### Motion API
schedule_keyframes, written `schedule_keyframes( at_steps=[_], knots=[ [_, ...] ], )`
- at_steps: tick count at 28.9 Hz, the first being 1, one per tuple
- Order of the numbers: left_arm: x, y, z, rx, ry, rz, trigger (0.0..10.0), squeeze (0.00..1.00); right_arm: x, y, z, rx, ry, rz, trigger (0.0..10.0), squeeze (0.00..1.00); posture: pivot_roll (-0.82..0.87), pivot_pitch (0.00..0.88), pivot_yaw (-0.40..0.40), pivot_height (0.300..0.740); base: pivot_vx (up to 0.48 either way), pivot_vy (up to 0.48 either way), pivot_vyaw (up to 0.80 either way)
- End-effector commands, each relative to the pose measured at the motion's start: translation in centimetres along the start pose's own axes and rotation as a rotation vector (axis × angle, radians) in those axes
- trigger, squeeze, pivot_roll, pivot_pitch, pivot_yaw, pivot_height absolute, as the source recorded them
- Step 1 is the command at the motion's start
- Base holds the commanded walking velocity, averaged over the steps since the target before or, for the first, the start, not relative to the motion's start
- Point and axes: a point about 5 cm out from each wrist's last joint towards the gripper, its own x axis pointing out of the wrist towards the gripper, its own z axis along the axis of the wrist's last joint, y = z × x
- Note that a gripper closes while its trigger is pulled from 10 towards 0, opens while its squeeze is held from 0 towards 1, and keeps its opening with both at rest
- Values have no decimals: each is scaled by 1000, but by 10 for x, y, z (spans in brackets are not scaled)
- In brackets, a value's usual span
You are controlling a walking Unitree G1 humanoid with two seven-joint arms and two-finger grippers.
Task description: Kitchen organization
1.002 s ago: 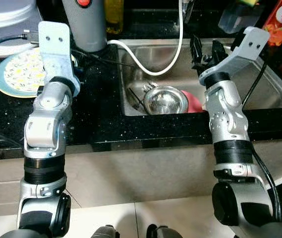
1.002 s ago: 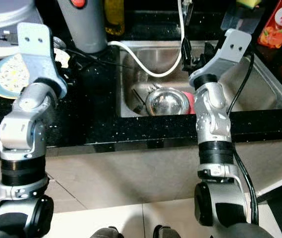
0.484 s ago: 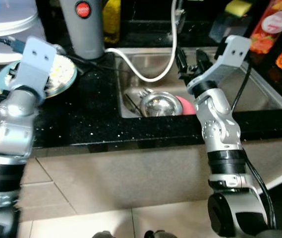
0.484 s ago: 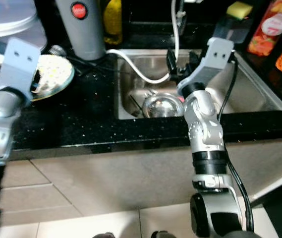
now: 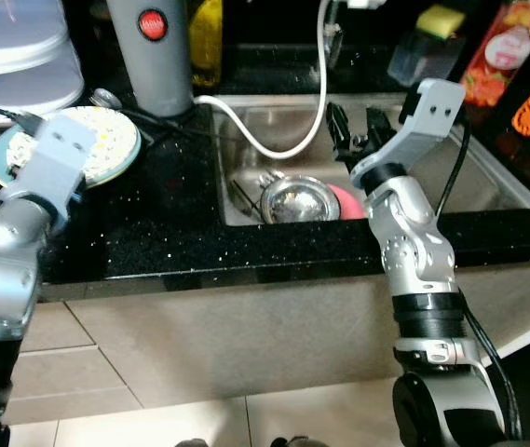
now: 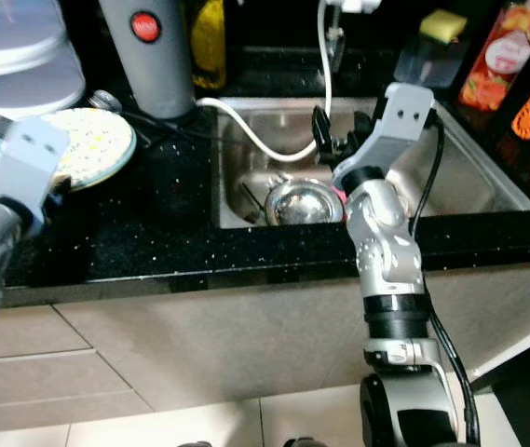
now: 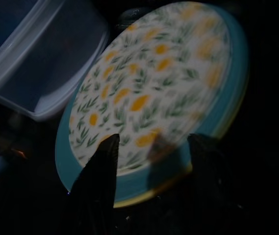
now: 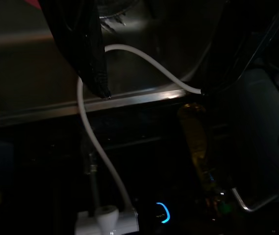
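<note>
**Two grippers working over a dark speckled counter and steel sink**

The left gripper is hanging just over the near rim of a round plate, its two black fingers spread with a gap between them and nothing in it. The plate is glossy ceramic, cream with yellow flowers and green leaves inside a teal border, lying flat on the black, glitter-flecked stone counter. A clear plastic lidded container is sitting just beside the plate at its far side, and a smooth grey cylinder with a round red sticker is standing near it by the sink corner.

The right gripper is reaching over the brushed stainless sink, fingers parted and empty. Below it a shiny metal bowl is lying in the basin, touching something pink. A white hose is curving across the basin between the cylinder and the gripper. A yellow sponge is sitting behind the sink.
</note>
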Motion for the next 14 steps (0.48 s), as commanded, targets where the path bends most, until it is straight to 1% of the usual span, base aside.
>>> schedule_keyframes(
  at_steps=[1, 2, 5, 8, 10, 11, 12, 14],
  knots=[
    [-6, -6, 2, 148, -33, -59, 10000, 0, -1, -2, 1, 1, 4, -8, 10000, 0, 233, 14, -48, 740, 0, 0, 0],
    [-8, -8, 0, 200, -36, -96, 10000, 0, 0, -1, 1, 2, 6, -5, 10000, 0, 233, 14, -48, 740, 0, 0, 0],
    [-10, -12, -7, 294, -27, -142, 10000, 0, 1, 1, 0, 6, 11, 2, 10000, 0, 240, 14, -55, 740, 0, 0, 0],
    [-12, -14, -15, 333, 1, -171, 10000, 0, 0, 2, -2, 9, 18, 4, 10000, 0, 241, 14, -55, 740, 0, 0, 0],
    [-12, -12, -22, 356, 38, -159, 10000, 0, 0, 1, -2, 11, 23, 1, 10000, 0, 241, 14, -55, 740, 0, 0, 0],
    [-12, -12, -22, 356, 38, -159, 10000, 0, 0, 1, -2, 11, 23, 1, 10000, 0, 241, 14, -55, 740, 0, 0, 0],
    [-10, -7, -30, 393, 77, -125, 10000, 0, -1, 1, -3, 12, 25, -1, 10000, 0, 241, 14, -55, 740, 0, 0, 0],
    [-10, -7, -30, 393, 77, -125, 10000, 0, -1, 1, -3, 12, 25, -1, 10000, 0, 241, 14, -55, 740, 0, 0, 0]
  ],
)
